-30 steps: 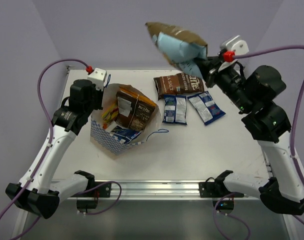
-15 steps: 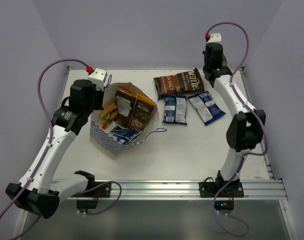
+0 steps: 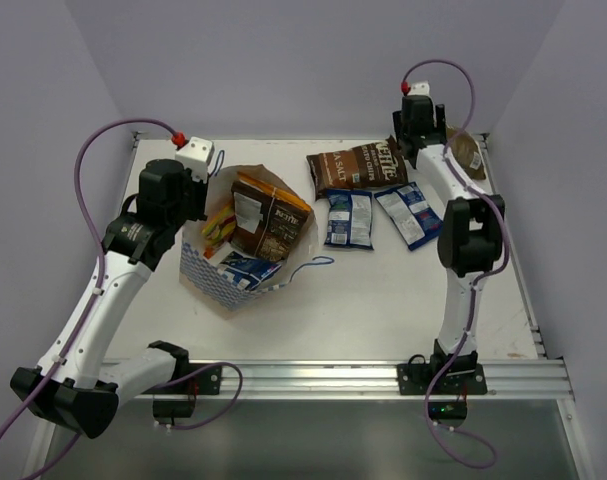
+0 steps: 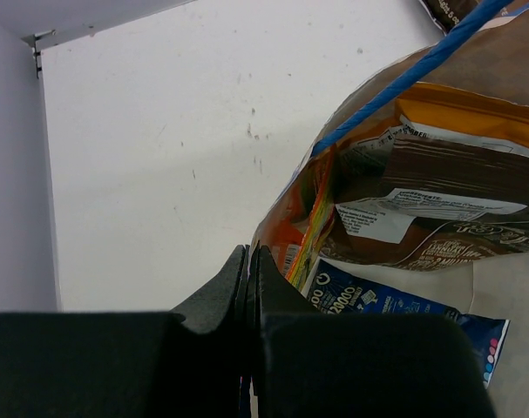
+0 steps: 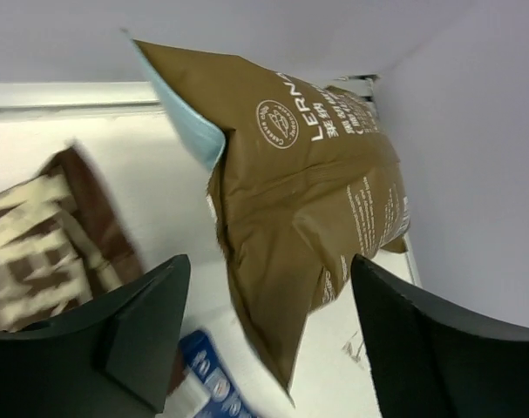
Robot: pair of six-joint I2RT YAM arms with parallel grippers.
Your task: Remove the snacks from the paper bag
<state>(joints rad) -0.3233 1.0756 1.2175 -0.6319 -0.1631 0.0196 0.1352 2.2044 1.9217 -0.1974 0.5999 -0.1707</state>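
Now the tan chip bag [image 5: 308,200] is down. A second ago it hung in the air from the right gripper, high up and far to the right of the paper bag [image 3: 218,285]. It lies at this moment on the table [image 3: 383,290] in the corner farthest from the paper bag, close against the side wall. The right gripper [image 5: 268,261] hovers over it with its fingers spread wide, one on either side of the packet's lower half. Neither finger touches it as far as the wrist view shows, so I judge it released. That puts four snacks out. The tan one joins the dark chip bag [image 3: 361,165], a blue packet [image 3: 349,218] and a second blue packet [image 3: 411,213], which lie clustered to the right of the paper bag, between it and the new arrival. The paper bag itself has not shifted. It stands upright with its mouth open, and inside it I can see a brown chip bag [image 3: 268,215], an orange-and-yellow packet [image 3: 218,228] and a third blue packet [image 3: 245,268]; anything beneath these is hidden. The left gripper [image 4: 248,270] stays at the bag's far left rim, its fingers pressed together, apparently nipping the paper to hold the mouth open. The job looks roughly half done, and the right arm must come back across to the bag.
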